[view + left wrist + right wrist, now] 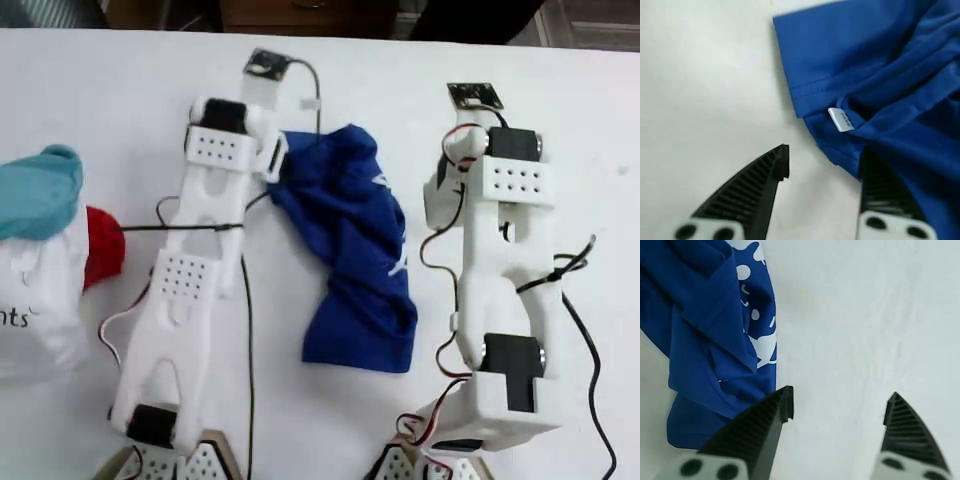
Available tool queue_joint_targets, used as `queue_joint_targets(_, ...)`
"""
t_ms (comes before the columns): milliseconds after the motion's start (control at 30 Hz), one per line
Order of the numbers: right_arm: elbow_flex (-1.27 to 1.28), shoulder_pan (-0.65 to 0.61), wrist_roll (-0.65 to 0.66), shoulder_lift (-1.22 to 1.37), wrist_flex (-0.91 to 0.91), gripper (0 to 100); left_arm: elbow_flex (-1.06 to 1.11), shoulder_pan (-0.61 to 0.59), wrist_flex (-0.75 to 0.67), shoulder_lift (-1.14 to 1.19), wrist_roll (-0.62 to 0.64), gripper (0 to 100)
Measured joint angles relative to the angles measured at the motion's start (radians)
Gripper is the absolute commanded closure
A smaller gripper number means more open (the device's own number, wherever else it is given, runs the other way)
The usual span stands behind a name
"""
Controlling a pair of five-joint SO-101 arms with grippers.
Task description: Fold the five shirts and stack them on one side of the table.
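Starting at the left edge of the table (120, 90), a teal shirt (40, 190), a white shirt (35, 300) and a red shirt (103, 245) lay bunched together (whether any was folded could not be told).

Next came the left gripper (275, 160), at the far left corner of the blue shirt (350, 260). In its wrist view the left gripper (825, 155) stood with fingers spread and holding nothing. One finger was over bare table and the other over the edge of the blue shirt (880, 60), just below a small white tag (841, 119), so the cloth's edge sat in the gap.

The shirt lay crumpled between the two arms. Its long axis ran from that far corner back toward the arms' bases, leaning a little toward the right arm.

Further right, the right gripper (437, 195) hung just beside the shirt's printed edge. In its own view the right gripper (841, 394) was wide open over bare table, the blue shirt (705, 330) off to one side of its fingers and not between them.

The left arm looked better placed to pinch first — the right would need to shift sideways onto the cloth.
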Motion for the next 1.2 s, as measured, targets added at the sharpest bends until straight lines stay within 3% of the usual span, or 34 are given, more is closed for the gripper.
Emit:
queue_joint_targets(133, 0.0, -0.028, 0.0, 0.0, 0.0, 71.2, 0.0, 0.038, -0.006, 0.04, 0.172, 78)
queue_joint_targets(367, 0.0, -0.034, 0.0, 0.0, 0.0, 71.2, -0.021, 0.051, -0.006, 0.043, 0.626, 77)
queue_joint_targets(467, 0.0, -0.034, 0.0, 0.0, 0.0, 71.2, -0.066, 0.052, -0.006, 0.043, 0.721, 77)
queue_joint_targets(833, 0.0, -0.04, 0.0, 0.0, 0.0, 71.2, -0.078, 0.052, -0.084, 0.031, 0.841, 77)
queue_joint_targets(1200, 0.0, -0.04, 0.0, 0.0, 0.0, 71.2, -0.078, 0.046, -0.149, -0.058, 0.75, 77)
